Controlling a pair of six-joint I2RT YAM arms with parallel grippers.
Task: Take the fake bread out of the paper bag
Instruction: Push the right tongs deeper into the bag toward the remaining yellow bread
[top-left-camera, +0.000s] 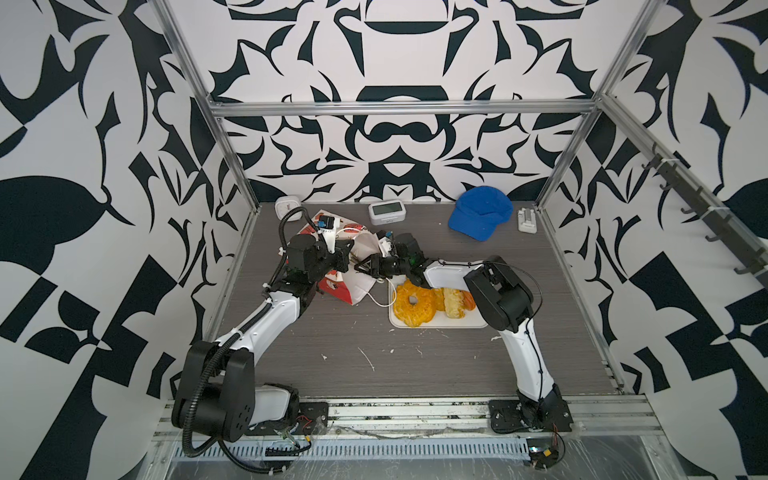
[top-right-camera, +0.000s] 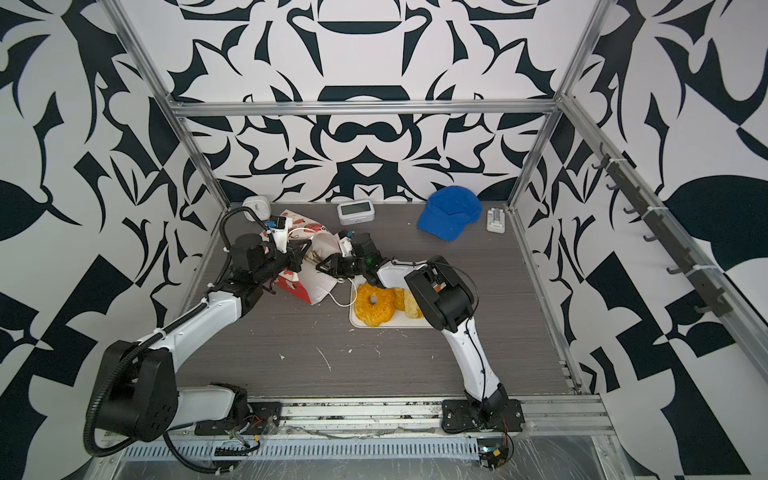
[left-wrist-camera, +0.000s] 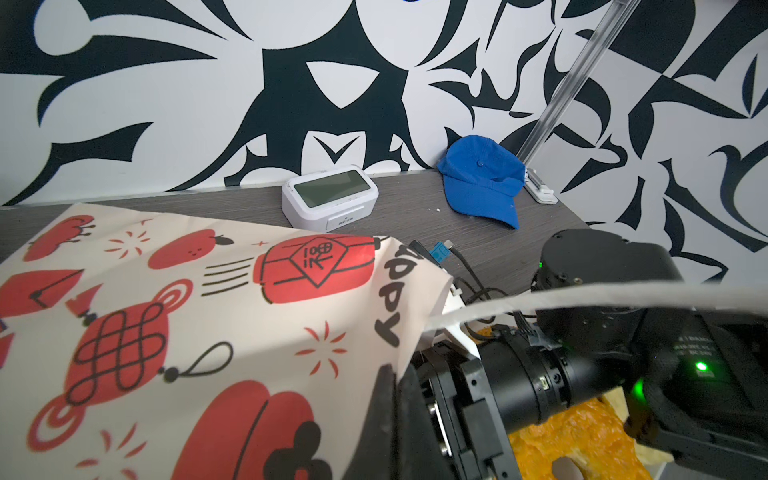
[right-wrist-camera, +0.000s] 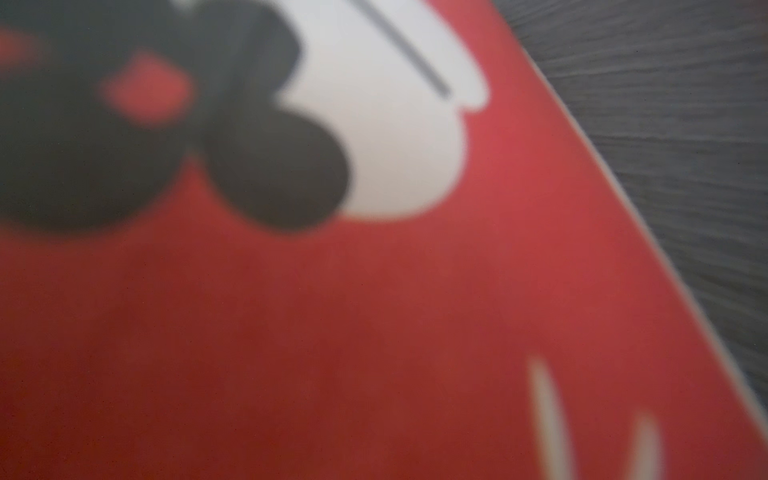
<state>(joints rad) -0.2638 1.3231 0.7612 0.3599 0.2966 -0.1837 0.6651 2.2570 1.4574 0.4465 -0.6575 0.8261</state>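
The paper bag (top-left-camera: 353, 291) is laid on its side on the grey table (top-left-camera: 374, 365), with its mouth turned toward the white tray (top-left-camera: 440, 325). The rim of that mouth appears to be pinched by the left gripper (top-left-camera: 348, 261), whose fingers are closed on the paper, so the white inside is exposed. The right gripper (top-left-camera: 360, 268) is placed at the mouth. Its fingers are partly open, but what lies between them cannot be told, because the right wrist view is filled by the bag's blurred red outside.

Of the fake bread (top-right-camera: 370, 311), the big ring (top-left-camera: 409, 313), a pale piece (top-left-camera: 454, 307) and an orange wedge (top-left-camera: 469, 302) are seen on the tray, packed against one another. Whether any piece is left in the bag is hidden.

The step in hand is judged to be the fetching of a further piece from inside. For this to go well:

- The rim should be held raised and steady, so the paper is not dragged along with the reach.
- The right gripper should be led low along the inner wall.
- A glossy pastry is best gripped across its narrow part and drawn out straight along the bag.
- The cord handle (top-left-camera: 376, 302), lying between bag and tray, should be avoided.
- The piece should be set down on a bare part of the tray.
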